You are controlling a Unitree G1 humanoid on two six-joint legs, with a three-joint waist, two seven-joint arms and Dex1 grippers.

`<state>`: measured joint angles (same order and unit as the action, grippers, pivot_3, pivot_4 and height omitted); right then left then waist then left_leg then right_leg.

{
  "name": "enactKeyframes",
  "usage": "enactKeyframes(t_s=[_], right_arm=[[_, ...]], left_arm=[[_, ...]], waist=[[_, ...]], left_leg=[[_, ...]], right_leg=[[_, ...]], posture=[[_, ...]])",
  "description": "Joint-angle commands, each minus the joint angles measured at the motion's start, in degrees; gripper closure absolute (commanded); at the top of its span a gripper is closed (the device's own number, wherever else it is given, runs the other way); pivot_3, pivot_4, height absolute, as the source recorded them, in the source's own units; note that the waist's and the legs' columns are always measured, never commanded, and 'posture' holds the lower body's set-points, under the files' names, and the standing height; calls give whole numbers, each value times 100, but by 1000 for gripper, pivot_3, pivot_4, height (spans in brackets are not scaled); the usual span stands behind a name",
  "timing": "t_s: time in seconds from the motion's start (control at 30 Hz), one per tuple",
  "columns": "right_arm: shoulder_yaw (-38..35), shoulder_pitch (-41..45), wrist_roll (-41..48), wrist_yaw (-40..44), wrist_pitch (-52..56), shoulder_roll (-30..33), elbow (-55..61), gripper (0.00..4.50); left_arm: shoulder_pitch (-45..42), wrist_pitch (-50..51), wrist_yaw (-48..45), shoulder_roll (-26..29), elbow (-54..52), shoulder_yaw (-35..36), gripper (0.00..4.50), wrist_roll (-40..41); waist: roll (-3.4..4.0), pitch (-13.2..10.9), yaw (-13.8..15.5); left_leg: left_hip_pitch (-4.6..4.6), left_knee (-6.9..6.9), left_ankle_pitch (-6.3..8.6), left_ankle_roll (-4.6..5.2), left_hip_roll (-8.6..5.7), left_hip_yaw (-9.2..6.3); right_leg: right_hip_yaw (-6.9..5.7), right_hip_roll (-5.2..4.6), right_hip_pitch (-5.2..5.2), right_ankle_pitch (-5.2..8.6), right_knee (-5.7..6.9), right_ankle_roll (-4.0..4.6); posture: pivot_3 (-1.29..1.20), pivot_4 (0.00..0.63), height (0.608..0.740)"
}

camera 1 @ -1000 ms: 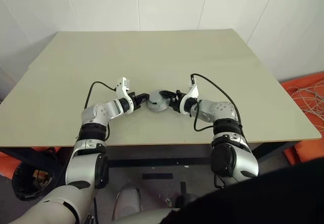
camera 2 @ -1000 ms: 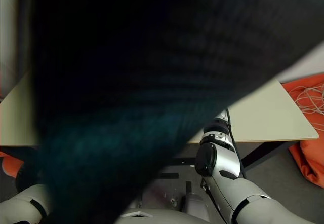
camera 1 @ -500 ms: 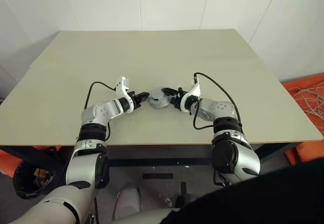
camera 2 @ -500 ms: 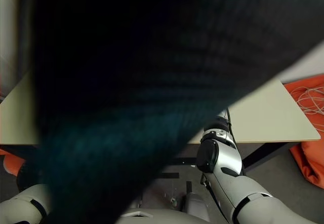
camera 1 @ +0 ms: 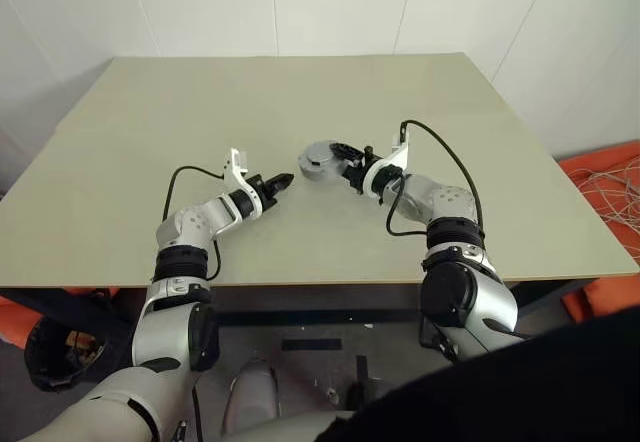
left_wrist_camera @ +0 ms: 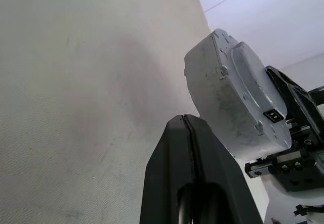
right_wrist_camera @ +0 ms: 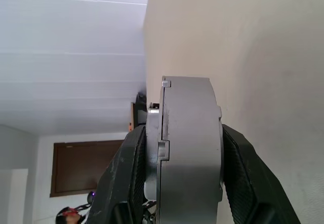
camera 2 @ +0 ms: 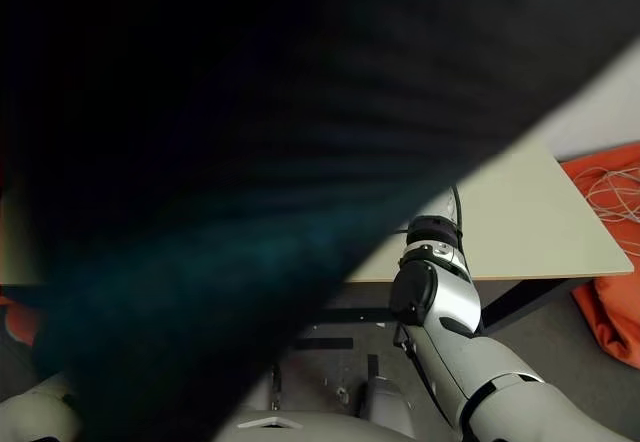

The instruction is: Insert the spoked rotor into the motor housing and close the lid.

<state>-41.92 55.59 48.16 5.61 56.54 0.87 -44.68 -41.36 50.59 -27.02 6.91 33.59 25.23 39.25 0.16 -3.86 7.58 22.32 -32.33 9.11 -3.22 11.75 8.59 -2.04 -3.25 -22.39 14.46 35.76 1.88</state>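
2 grippers sit over the middle of the table [camera 1: 150, 142] in my left eye view. My right gripper [camera 1: 340, 162] carries the closed motor housing [camera 1: 318, 159] off the surface, nearer the far edge than my left gripper [camera 1: 280, 179], which is pinched shut on nothing, just beside it.

My right eye view gives me the table's right near corner and part of the right arm; a dark shape covers the rest.

My left wrist view shows the housing's flat grey face, its raised round cap, a small dark label and a seam that looks seated. I see no spoked rotor; I judge it is inside.

My right wrist view shows the housing edge-on, 1 finger [right_wrist_camera: 126, 173] pressed on each flat face.

To finish well, I would lower it level, flat face down, before releasing.
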Motion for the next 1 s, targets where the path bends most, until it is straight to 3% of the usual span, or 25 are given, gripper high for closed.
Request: enactKeyframes(t_s=[0.03, 0.23, 0.4, 0.57, 0.9, 1.0], right_arm=[[24, 360, 561, -36, 262, -89, 684, 2449], [-78, 499, 980, -379, 405, -77, 1039, 2449], [-14, 502, 1010, -497, 293, -2, 957, 2449], [66, 444, 966, -513, 226, 26, 884, 2452], [107, 454, 1006, -566, 247, 76, 946, 2452], [95, 460, 1074, -602, 293, 92, 1004, 2452]], left_arm=[[-239, 63, 30, -31, -138, 351, 4500, 493], [-273, 571, 68, 147, -142, 979, 4500, 1322], [-114, 894, -232, 205, -461, 1026, 4500, 1791], [51, 1080, -253, 213, -611, 997, 3325, 1974], [-195, 991, -55, 39, 125, 1105, 22, 2050], [-499, 1016, 282, -47, 708, 1446, 22, 2306]], waist=[[0, 0, 4], [0, 0, 7], [0, 0, 20], [0, 0, 23], [-1, 0, 30], [-1, 0, 37]], left_leg=[[-1, -1, 0, 0, 1, 0], [-6, -9, -1, -1, 1, 0], [-5, -9, 0, -2, -1, -1], [-1, -9, -1, -2, -2, -3], [0, -15, -1, -3, -4, -4], [3, -19, -1, -3, -4, -4]], right_leg=[[0, 0, 1, 0, 0, 0], [1, -2, 8, -1, 1, 0], [1, -2, 8, -1, 0, -2], [0, -1, 7, -4, 0, -7], [2, -2, 9, -8, 0, -13], [2, -1, 8, -9, 1, -14]], posture=[[0, 0, 740], [0, 0, 740], [0, 0, 740], [0, 0, 740], [0, 0, 740], [0, 0, 740]])
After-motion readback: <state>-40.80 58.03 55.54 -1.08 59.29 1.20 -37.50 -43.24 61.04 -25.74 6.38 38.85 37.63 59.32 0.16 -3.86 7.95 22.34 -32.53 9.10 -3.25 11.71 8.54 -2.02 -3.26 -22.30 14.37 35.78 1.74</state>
